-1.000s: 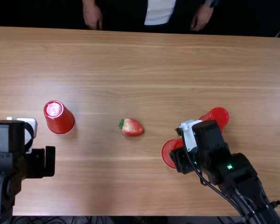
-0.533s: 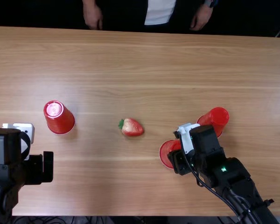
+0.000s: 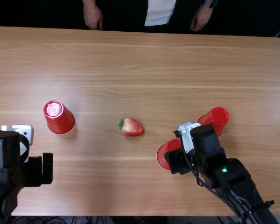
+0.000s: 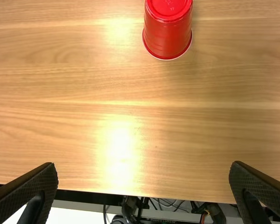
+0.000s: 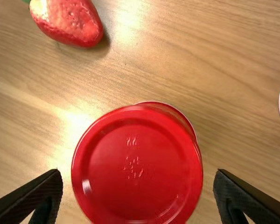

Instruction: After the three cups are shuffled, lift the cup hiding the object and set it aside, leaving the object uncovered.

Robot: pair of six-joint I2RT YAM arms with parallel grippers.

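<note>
The right gripper has come down a little and opened around the near cup over the last second, while the left arm has hardly moved. That red cup stands mouth down on the table (image 3: 140, 60), between the fingers of the right gripper (image 5: 136, 179). The fingers are spread wide with a gap on either side of the cup — released, gripping nothing. The strawberry (image 3: 131, 127) lies uncovered near the middle of the table, apart from the near cup, to its left and a little farther from the near edge. A second red cup (image 3: 215, 117) stands mouth down just beyond the right arm's wrist, near the first but not touching it. A third red cup (image 3: 59, 117) stands mouth down well to the left of the strawberry. The left gripper (image 4: 141, 175) hangs by the table's near edge, short of this cup — fingers spread wide, holding nothing.
</note>
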